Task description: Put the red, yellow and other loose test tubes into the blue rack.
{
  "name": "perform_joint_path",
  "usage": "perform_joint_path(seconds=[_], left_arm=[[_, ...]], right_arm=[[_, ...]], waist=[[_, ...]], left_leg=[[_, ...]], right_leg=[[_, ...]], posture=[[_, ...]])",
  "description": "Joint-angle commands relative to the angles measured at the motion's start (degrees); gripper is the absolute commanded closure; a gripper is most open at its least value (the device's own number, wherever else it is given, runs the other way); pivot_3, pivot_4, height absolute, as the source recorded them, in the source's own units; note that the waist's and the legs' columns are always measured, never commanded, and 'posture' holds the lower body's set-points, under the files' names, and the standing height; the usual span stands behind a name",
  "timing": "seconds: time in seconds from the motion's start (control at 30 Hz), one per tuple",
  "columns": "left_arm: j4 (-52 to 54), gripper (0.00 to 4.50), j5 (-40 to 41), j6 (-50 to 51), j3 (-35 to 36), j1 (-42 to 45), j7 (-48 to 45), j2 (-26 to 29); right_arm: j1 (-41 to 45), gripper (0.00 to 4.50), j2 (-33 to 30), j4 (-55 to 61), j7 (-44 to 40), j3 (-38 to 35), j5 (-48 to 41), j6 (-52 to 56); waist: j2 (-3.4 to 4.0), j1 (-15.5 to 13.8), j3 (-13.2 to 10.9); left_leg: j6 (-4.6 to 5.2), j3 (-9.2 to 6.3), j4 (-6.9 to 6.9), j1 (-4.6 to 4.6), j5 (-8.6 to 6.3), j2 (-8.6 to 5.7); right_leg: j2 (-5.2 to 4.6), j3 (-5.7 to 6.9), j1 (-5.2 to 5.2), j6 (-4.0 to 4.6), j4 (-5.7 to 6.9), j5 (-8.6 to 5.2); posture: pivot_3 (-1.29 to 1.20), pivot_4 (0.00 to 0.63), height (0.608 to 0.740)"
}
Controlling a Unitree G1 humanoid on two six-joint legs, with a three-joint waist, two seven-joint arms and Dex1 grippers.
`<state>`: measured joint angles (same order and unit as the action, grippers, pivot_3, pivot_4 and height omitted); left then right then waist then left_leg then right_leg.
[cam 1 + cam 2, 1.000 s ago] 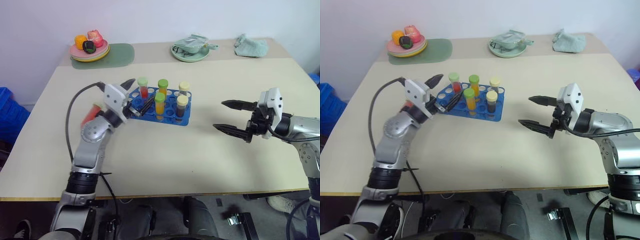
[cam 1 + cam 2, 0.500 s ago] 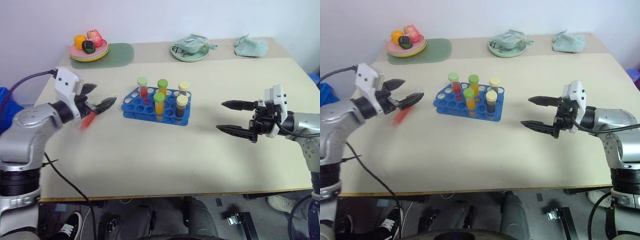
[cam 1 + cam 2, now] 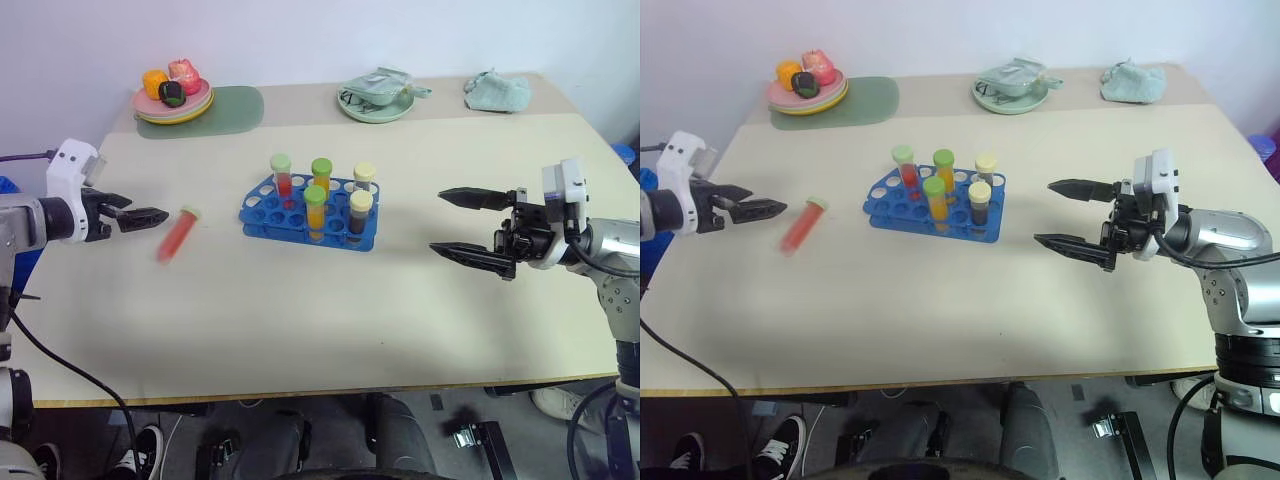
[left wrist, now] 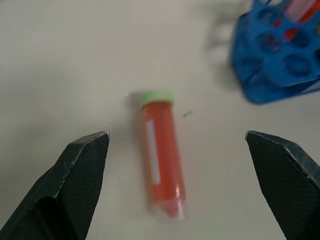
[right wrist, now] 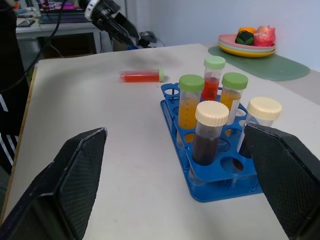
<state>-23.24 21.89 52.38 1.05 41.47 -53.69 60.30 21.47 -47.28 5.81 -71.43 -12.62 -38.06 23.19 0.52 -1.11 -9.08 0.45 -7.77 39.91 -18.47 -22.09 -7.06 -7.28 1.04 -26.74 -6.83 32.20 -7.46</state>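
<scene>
Fingers of the left gripper [image 3: 138,214] stand spread wide and empty above the desk [image 3: 300,300], aimed at a red tube [image 3: 177,233] with a pale green cap that lies loose on its side just beyond their tips, touching neither. Fingers of the right gripper [image 3: 470,228] are likewise parted to their fullest, holding nothing, level and pointing toward the blue rack [image 3: 300,212], well apart from it. Five capped tubes stand upright in that rack. The red tube rests between the left gripper and the rack. A plate of toy food [image 3: 172,98] sits at the far edge.
</scene>
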Motion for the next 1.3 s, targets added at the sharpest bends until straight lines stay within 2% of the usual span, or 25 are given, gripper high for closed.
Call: perform_joint_path(seconds=[0.03, 0.17, 0.23, 0.4, 0.63, 0.93, 1.27, 1.3], left_arm=[[-6.6, 0.04, -3.9, 0.8, -3.0, 7.0, -1.6, -0.4], [-14.7, 0.04, -9.1, -1.4, -8.8, 12.7, -5.1, -2.7], [-19.4, 0.04, -10.1, 1.3, -9.6, 15.7, -5.5, -4.1], [-26.2, 0.04, -14.8, -0.1, -14.3, 19.1, -10.5, -5.5], [-40.1, 0.04, -20.7, -0.8, -16.1, 27.9, -11.5, -10.8], [-48.3, 0.04, -26.4, -7.7, -15.6, 30.5, -9.5, -13.6], [-50.0, 0.04, -28.5, -6.7, -14.5, 27.6, -11.0, -14.5], [-50.2, 0.28, -28.3, -5.8, -14.0, 27.6, -10.6, -14.6]], right_arm=[[0.9, 0.0, -0.5, 0.6, -0.4, 0.0, 0.6, -1.2], [1.6, 0.0, -0.1, 0.1, -0.1, 0.6, 1.1, -1.0], [2.1, 0.0, 0.0, -0.1, 0.3, 0.7, 1.2, -0.7], [2.6, 0.0, -0.1, -0.9, 0.3, 0.8, 1.6, -0.8], [2.3, 0.0, 0.3, -0.9, 0.8, 1.3, 2.0, -0.9], [2.3, 0.0, 0.7, -1.2, 1.2, 1.6, 3.2, -1.7], [1.7, 0.0, 0.6, -0.6, 1.8, 1.4, 3.7, -2.2], [1.7, 0.0, 0.6, -0.6, 1.9, 1.4, 3.7, -2.0]], waist=[[-0.01, 0.3, 0.0], [0.0, 0.6, 0.0], [0.0, 0.8, 0.0], [-0.01, 1.5, 0.0], [-0.03, 1.6, 0.0], [-0.03, 1.9, 0.0], [-0.03, 1.9, 0.0], [-0.03, 1.9, 0.0]], left_leg=[[0.0, -0.01, 0.01, -0.01, 0.0, 0.0], [0.0, 0.01, 0.02, -0.01, 0.0, -0.04], [0.0, 0.02, 0.01, -0.01, 0.0, -0.04], [-0.01, 0.03, 0.01, -0.06, 0.0, -0.03], [0.0, 0.01, 0.08, -0.11, 0.0, -0.04], [-0.01, 0.03, 0.08, -0.13, 0.0, -0.03], [0.0, 0.02, 0.12, -0.18, 0.0, -0.04], [0.0, 0.03, 0.11, -0.17, 0.0, -0.04]], right_leg=[[0.0, 0.01, 0.0, 0.0, -0.01, 0.0], [0.01, 0.01, -0.02, 0.0, 0.01, 0.0], [0.02, 0.01, -0.04, 0.0, 0.01, 0.0], [0.09, 0.01, -0.08, 0.0, 0.0, 0.0], [0.08, 0.01, -0.07, -0.01, 0.0, 0.0], [0.09, 0.01, -0.12, -0.01, 0.01, 0.0], [0.08, 0.01, -0.14, -0.01, 0.02, 0.01], [0.08, 0.01, -0.14, -0.01, 0.02, 0.01]], posture=[[0.0, 0.15, 0.74], [0.0, 0.15, 0.74], [0.0, 0.15, 0.74], [0.0, 0.15, 0.74], [0.0, 0.15, 0.74], [0.0, 0.15, 0.74], [0.0, 0.15, 0.74], [0.0, 0.15, 0.74]])
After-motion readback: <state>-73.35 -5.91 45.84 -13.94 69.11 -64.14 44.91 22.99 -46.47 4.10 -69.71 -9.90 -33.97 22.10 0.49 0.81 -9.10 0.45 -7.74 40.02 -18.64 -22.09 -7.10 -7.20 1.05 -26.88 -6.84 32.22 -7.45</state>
